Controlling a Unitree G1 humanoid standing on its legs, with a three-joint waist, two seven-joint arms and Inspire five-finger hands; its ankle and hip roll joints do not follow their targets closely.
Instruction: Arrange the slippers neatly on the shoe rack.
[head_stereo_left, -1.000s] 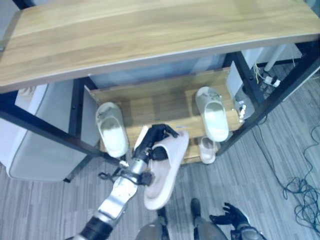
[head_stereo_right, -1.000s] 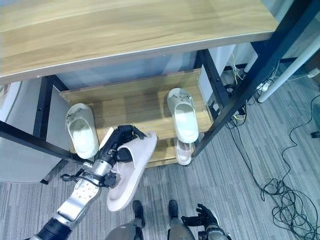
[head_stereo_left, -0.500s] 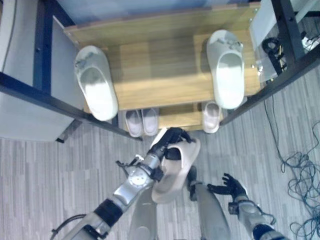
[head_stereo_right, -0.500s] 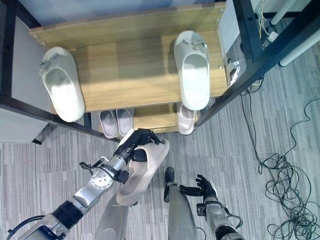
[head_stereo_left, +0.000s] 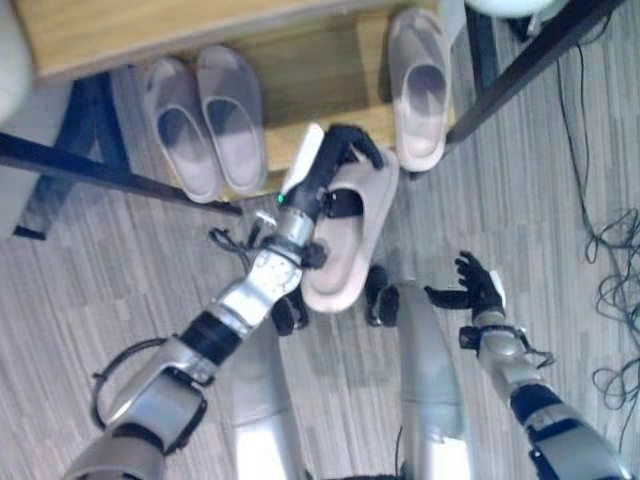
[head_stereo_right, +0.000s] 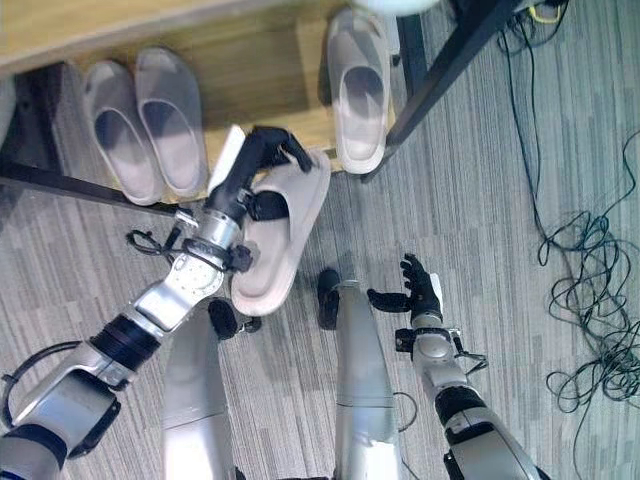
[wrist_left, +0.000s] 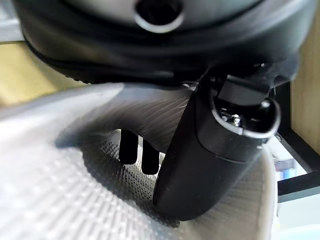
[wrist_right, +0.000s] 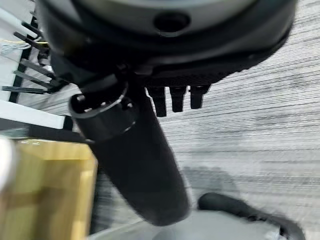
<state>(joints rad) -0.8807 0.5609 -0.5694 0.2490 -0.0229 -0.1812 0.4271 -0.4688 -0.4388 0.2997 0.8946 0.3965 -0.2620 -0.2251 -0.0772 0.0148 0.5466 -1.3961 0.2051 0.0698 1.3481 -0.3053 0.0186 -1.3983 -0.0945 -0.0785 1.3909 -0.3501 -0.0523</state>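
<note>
The left hand (head_stereo_left: 325, 175) sits near the centre of the left eye view with its fingers (wrist_left: 134, 148) curled over the strap of a beige slipper (head_stereo_left: 345, 240) and its thumb in the foot opening, so the slipper is pinched by its band alone. The slipper's toe end hangs just at the front edge of the shoe rack's bottom shelf (head_stereo_left: 300, 100), and its heel points down toward the grey floor (head_stereo_left: 100, 260). On that shelf a pair of slippers (head_stereo_left: 205, 125) lies side by side at the upper left, and a single slipper (head_stereo_left: 420, 85) lies at the upper right. The gap between them looks like the place for the held one.

The main risk is the grip: held only by the strap, the long sole can swing or pivot, so the heel may catch on the shelf's front lip or the dark rack post (head_stereo_left: 110, 170) and twist loose. A crooked entry could also nudge the single slipper at the upper right or leave the held one angled, not paired beside it.

The right hand (head_stereo_left: 475, 290) hangs at the lower right, fingers spread and relaxed, holding nothing.
</note>
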